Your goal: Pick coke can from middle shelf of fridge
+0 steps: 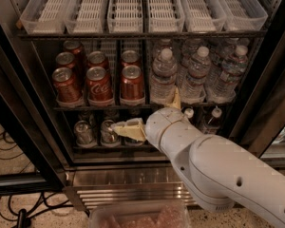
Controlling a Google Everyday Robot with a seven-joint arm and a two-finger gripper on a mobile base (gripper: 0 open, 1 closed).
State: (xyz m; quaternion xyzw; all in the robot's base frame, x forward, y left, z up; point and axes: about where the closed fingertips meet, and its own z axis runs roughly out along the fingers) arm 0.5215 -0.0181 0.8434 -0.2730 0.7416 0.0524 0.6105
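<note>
Several red coke cans stand in lanes on the left half of the middle shelf point(80, 108) of the fridge point(19, 127). The front row holds three, and the rightmost front coke can point(132, 82) is nearest to my arm. My gripper point(144, 109) is at the shelf's front rail, just below and right of that can. It is open and empty. One cream finger point(128, 129) points left over the lower shelf, and the other finger point(175, 99) points up in front of a water bottle. My white arm fills the lower right.
Clear water bottles point(194, 75) fill the right half of the middle shelf. Silver cans point(84, 132) stand on the lower shelf. White slotted trays point(128, 8) sit on top. A ribbed steel base point(123, 184), floor cables point(9, 151) and a clear plastic bin point(137, 215) lie below.
</note>
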